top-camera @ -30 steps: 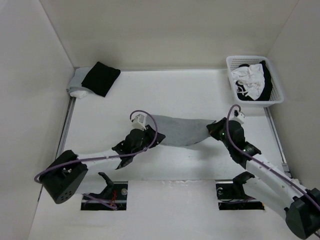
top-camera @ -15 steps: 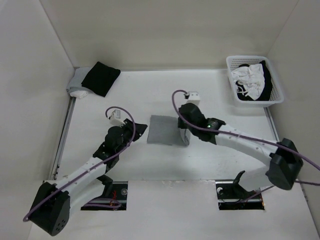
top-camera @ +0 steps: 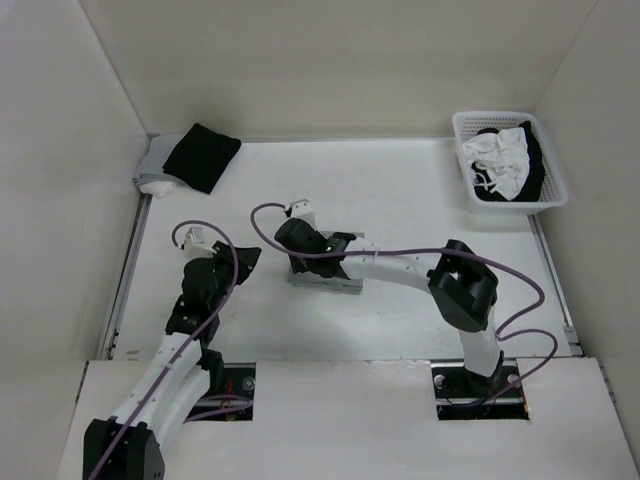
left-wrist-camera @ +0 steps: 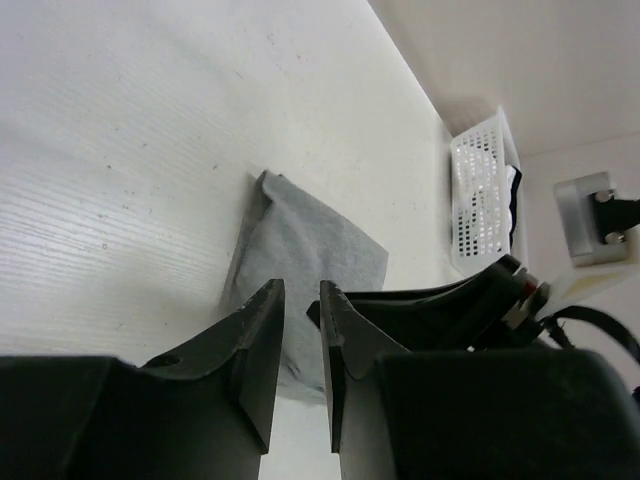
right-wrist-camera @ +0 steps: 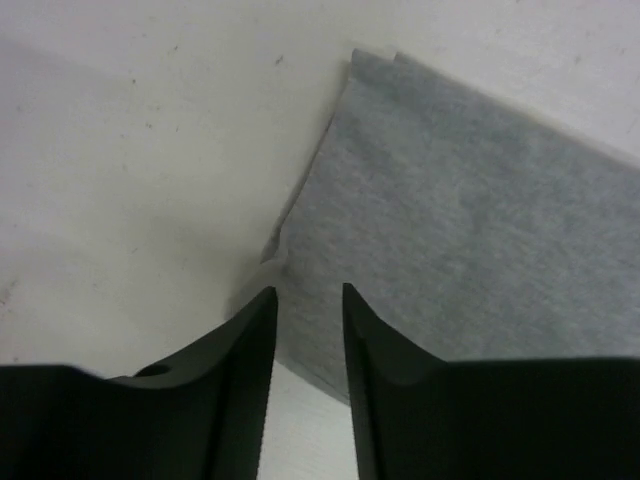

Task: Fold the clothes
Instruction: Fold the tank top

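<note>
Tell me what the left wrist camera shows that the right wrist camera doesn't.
Only the left wrist view: most of the folded grey top, the white basket beyond it, the right arm close by the top, and the left gripper, slightly open and empty. Only the right wrist view: a close look at one corner of the top, its layered edges showing, and the right gripper, open and holding nothing. Both: the grey top lying on the white table.

I see the grey tank top [top-camera: 335,283], stretched between both grippers a second ago, now lying folded small, my right gripper [right-wrist-camera: 305,300] swung across over its left edge with jaws parted and empty, and my left gripper [left-wrist-camera: 298,292] drawn back clear of it.
</note>
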Controlling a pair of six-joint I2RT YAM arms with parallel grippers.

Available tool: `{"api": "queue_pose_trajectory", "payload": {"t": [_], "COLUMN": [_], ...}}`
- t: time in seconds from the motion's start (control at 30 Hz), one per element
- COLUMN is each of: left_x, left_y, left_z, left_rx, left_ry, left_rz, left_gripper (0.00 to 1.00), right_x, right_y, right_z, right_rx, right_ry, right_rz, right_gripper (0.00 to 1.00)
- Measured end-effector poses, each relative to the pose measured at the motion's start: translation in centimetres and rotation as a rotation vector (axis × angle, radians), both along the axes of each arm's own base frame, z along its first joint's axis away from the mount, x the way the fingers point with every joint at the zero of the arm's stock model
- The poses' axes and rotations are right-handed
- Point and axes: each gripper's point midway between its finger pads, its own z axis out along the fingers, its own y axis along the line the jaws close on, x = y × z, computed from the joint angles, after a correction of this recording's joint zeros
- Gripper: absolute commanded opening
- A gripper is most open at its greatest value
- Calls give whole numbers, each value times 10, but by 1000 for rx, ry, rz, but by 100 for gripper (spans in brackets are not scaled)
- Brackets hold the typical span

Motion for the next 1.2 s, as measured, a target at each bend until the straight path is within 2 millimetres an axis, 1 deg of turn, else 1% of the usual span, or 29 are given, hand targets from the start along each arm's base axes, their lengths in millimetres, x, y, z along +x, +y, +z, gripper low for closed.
{"api": "queue_pose_trajectory", "payload": {"t": [0.07, 0.13, 0.17, 0.2, 0.27, 0.3, 0.33, 0.37, 0.43, 0.5, 0.57, 0.63, 0.73, 0.83, 0.9, 1.03, 1.2], "left_x": [0, -1, -2, -3, -6, -7, -7, -8, -7, -6, -5, -8, -14, -21, -24, -33, -39], "left_y": [-1, -6, -11, -17, -32, -41, -52, -62, -84, -103, -119, -129, -136, -133, -128, -118, -113], "left_z": [-4, -11, -15, -20, -28, -31, -33, -34, -36, -41, -53, -69, -89, -99, -105, -117, -111], "left_rx": [2, 8, 12, 17, 30, 39, 47, 55, 71, 82, 97, 114, 132, 138, 142, 146, 136], "left_ry": [14, 38, 54, 72, 97, 107, 115, 118, 119, 124, 142, 170, 214, 228, 236, 257, 238], "left_rz": [-4, -22, -39, -58, -104, -131, -160, -187, -237, -277, -309, -332, -349, -345, -334, -320, -315], "left_gripper": [20, 20, 20, 20, 20, 20, 20, 20, 20, 19, 19, 18, 18, 18, 18, 18, 20], "right_x": [-8, -15, -19, -23, -26, -24, -18, -9, 12, 28, 36, 40, 46, 54, 60, 73, 81], "right_y": [-1, -2, -5, -9, -20, -27, -32, -37, -43, -52, -58, -62, -67, -74, -76, -78, -78], "right_z": [-7, -2, 4, 10, 27, 37, 45, 52, 56, 46, 26, 1, -33, -57, -62, -55, -46], "right_rx": [-6, 26, 59, 87, 172, 228, 277, 328, 415, 466, 495, 508, 536, 567, 608, 677, 734], "right_ry": [23, 27, 26, 25, 21, 20, 16, 12, 7, 21, 54, 98, 178, 232, 252, 243, 237], "right_rz": [9, 18, 23, 27, 29, 21, 12, -7, -39, -72, -98, -120, -158, -212, -242, -281, -301], "right_gripper": [41, 40, 38, 32, 17, 10, 6, 4, 3, 2, 2, 2, 3, 3, 3, 4, 12]}}
